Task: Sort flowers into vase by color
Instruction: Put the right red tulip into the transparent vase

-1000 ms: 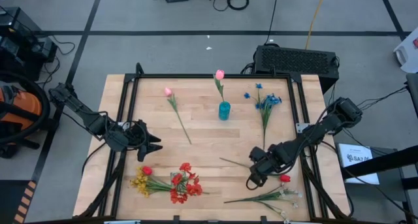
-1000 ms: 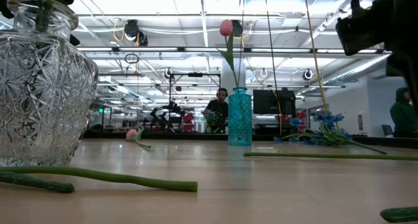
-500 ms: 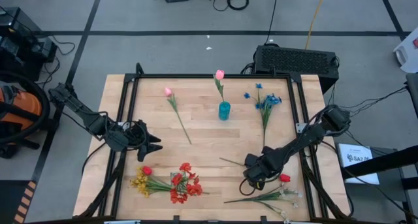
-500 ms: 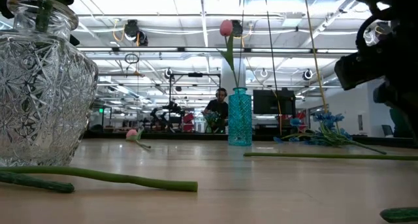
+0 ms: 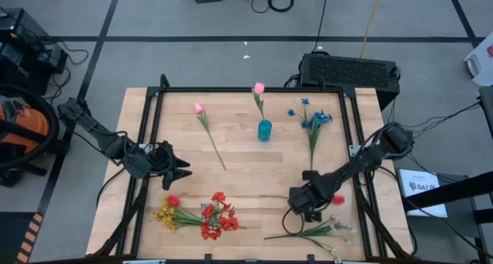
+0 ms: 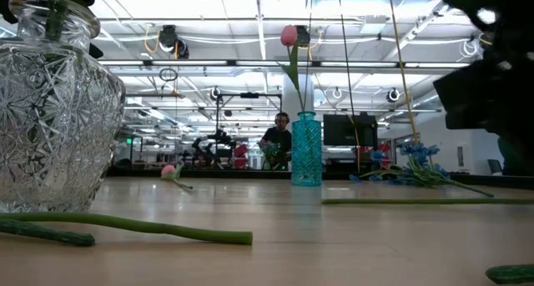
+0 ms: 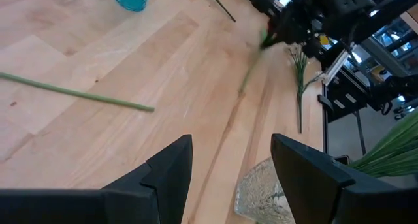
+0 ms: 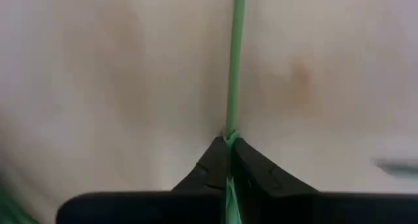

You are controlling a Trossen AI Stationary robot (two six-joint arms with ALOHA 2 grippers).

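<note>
Green stem (image 8: pixel 235 67) of red tulip (image 5: pixel 337 199) pinched tight in right gripper (image 8: pixel 230 140); left gripper (image 7: pixel 230 162) parted, empty, above table (image 5: pixel 239 164).

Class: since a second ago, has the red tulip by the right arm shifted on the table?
Yes. In the high view the red tulip has moved up the picture, away from the white blooms, its stem pinched in the right gripper.
</note>
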